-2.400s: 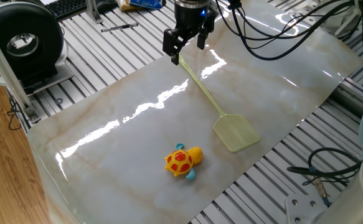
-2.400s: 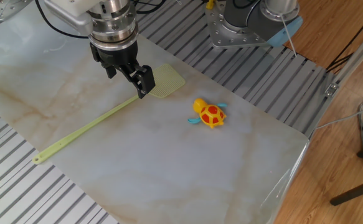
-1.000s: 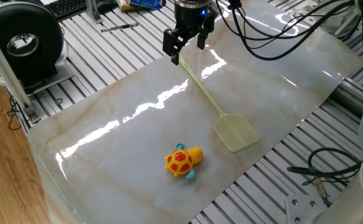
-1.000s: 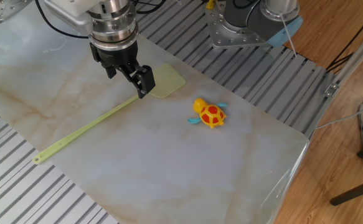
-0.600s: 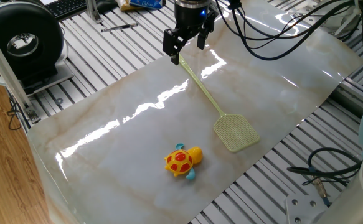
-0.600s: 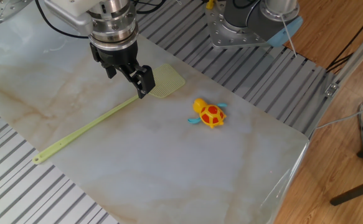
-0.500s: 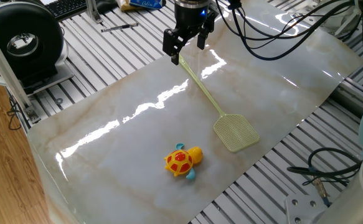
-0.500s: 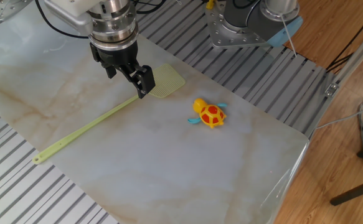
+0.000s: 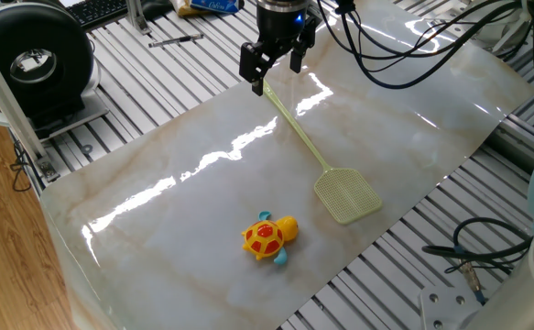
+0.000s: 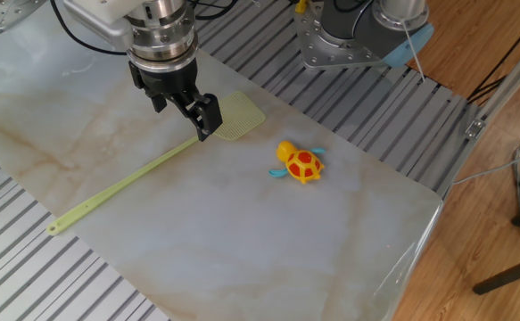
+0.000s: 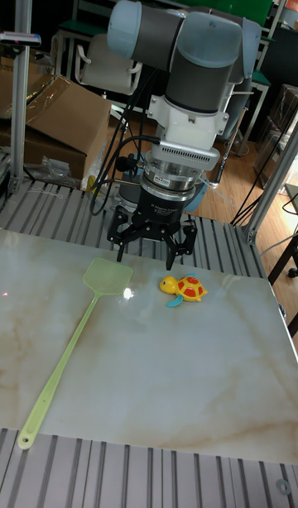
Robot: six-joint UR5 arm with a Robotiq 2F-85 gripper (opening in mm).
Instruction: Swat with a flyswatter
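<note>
The pale yellow-green flyswatter [image 9: 347,194] lies flat on the marble sheet, its mesh head toward the front right and its thin handle running back to the upper left. It also shows in the other fixed view as the flyswatter [image 10: 126,183] and in the tall view as the flyswatter [image 11: 105,275]. My gripper [image 9: 274,66] hangs open above the sheet, over the handle, with nothing between its fingers. The gripper [image 10: 181,107] and gripper [image 11: 153,251] look the same in the other views. A yellow and red toy turtle [image 9: 268,238] sits near the swatter's head.
A black round device [image 9: 38,60] stands at the left, with a keyboard [image 9: 97,9] and a pen [image 9: 177,39] behind it. Black cables [image 9: 413,46] trail at the back right. The arm's base [image 10: 349,31] stands past the sheet's far edge. Ribbed metal surrounds the marble sheet [image 9: 157,220].
</note>
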